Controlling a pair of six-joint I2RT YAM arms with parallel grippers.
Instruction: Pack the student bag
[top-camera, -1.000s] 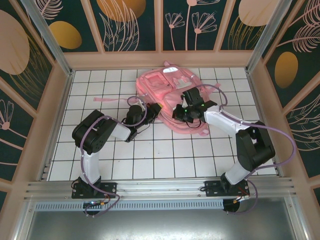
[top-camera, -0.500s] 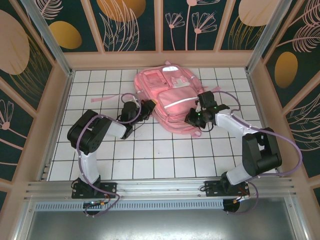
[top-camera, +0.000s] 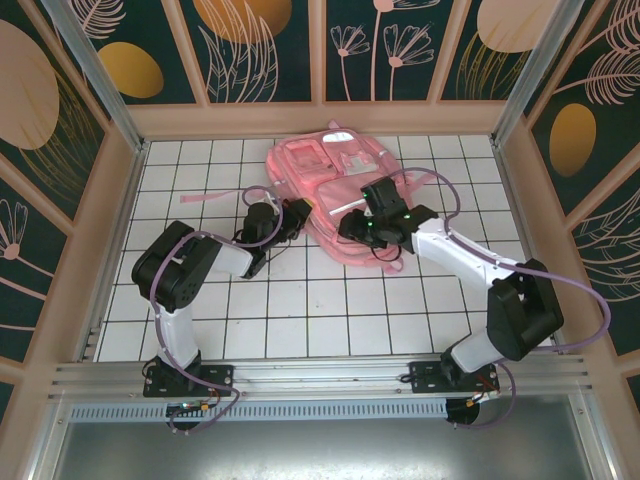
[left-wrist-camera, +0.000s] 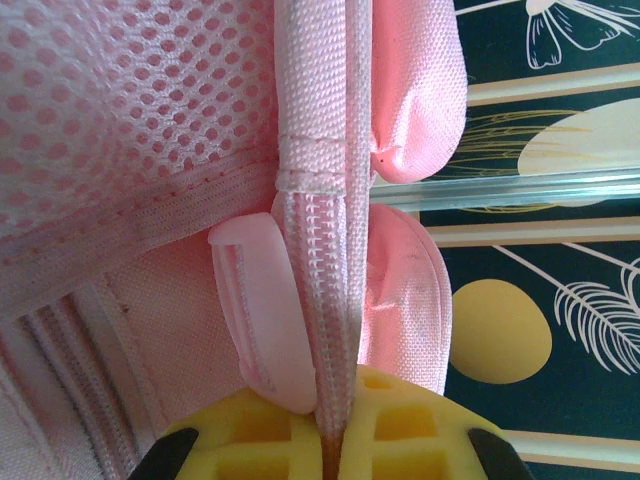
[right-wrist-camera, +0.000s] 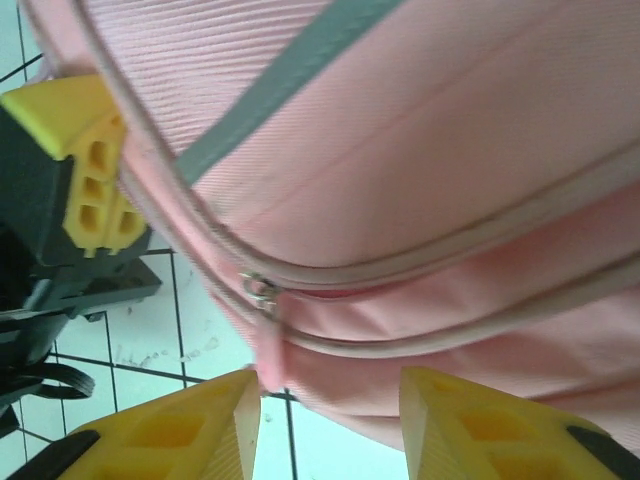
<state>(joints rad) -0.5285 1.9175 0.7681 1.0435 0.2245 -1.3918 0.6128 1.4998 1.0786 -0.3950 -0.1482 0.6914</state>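
The student bag (top-camera: 335, 180), a large pink backpack, lies at the back middle of the white tiled table. My left gripper (top-camera: 297, 214) is at its left edge. In the left wrist view this gripper (left-wrist-camera: 340, 425) is shut on the bag's pink zipper seam (left-wrist-camera: 322, 290), beside a pale pink plastic tab (left-wrist-camera: 265, 310). My right gripper (top-camera: 352, 226) is at the bag's near edge. In the right wrist view it (right-wrist-camera: 330, 405) stands open over the bag's near edge. A metal zipper slider (right-wrist-camera: 260, 288) and its pink pull hang by the left finger (right-wrist-camera: 215, 420).
A loose pink strap (top-camera: 207, 198) trails left of the bag on the tiles. The left gripper's yellow pads (right-wrist-camera: 85, 170) sit close to the bag's corner. Wooden walls (top-camera: 115, 210) fence the table on three sides. Bare tiles (top-camera: 330, 310) lie in front.
The right gripper has opened and slid left along the bag's near edge. The bag, bunched up a second ago, now lies flatter. The left gripper stays shut on the seam.
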